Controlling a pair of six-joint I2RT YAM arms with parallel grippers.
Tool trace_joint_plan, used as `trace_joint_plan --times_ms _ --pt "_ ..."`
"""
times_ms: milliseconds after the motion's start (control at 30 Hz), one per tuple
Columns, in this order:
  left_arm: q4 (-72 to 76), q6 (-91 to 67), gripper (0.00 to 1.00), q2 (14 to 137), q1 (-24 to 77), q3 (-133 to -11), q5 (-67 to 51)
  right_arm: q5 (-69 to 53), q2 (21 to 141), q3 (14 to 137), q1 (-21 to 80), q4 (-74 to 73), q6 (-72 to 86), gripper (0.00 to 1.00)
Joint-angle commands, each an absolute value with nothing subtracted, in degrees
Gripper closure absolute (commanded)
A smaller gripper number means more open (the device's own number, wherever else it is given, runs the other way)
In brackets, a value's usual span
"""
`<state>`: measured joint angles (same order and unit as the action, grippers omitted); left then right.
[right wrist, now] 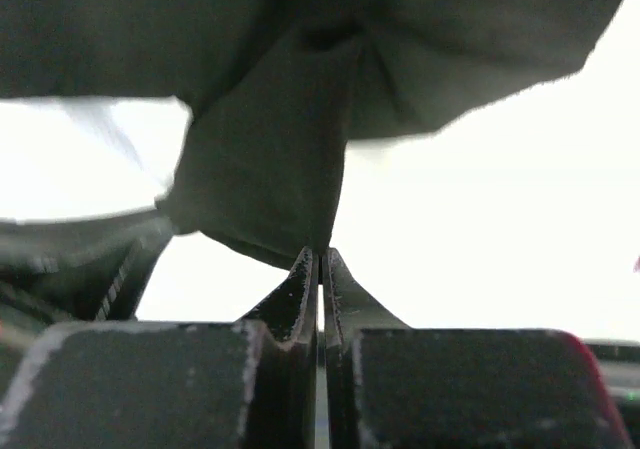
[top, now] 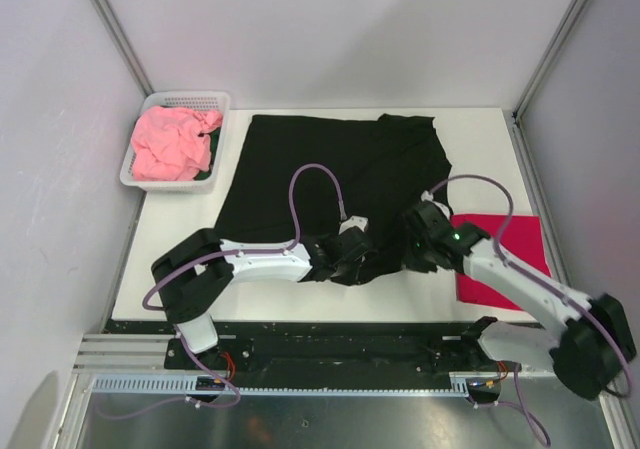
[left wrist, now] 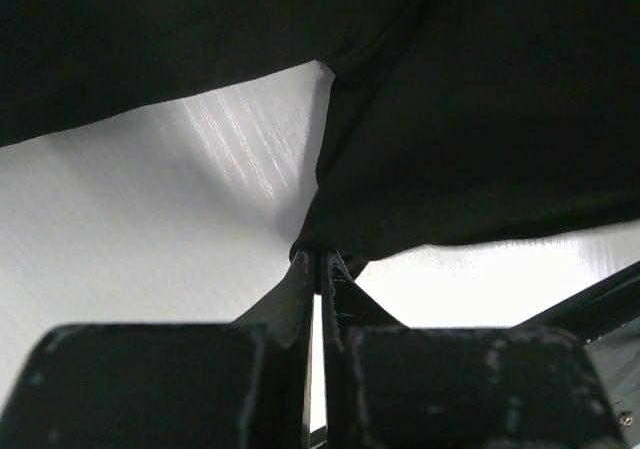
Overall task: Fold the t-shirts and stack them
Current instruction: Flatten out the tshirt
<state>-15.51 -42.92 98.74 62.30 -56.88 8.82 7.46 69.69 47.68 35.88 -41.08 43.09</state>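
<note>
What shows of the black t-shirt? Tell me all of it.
The black t-shirt is soft, matte dark cloth spread over the middle of the white table. It lies mostly flat, with a flap, likely a sleeve, jutting at its far right corner. No print shows on the side facing up. Its near edge is bunched and lifted: the left gripper and the right gripper are each shut on a fold of it, side by side, with the cloth draping from their fingertips.
</note>
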Motion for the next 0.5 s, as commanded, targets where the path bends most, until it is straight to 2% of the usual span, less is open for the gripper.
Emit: trace_joint_plan --times_ms 0,233,467 --pt "-14.49 -39.61 0.98 94.92 62.58 -55.95 9.13 4.37 56.88 41.20 39.04 -49.99 54.23 1.00" --pt "-14.42 -36.61 0.98 92.32 63.25 -54.55 6.99 -0.18 39.51 31.99 46.47 -56.92 69.75 1.00" --pt "-14.42 -34.79 0.96 91.26 63.80 -53.51 5.09 -4.16 35.74 30.66 49.77 -60.07 74.33 1.00"
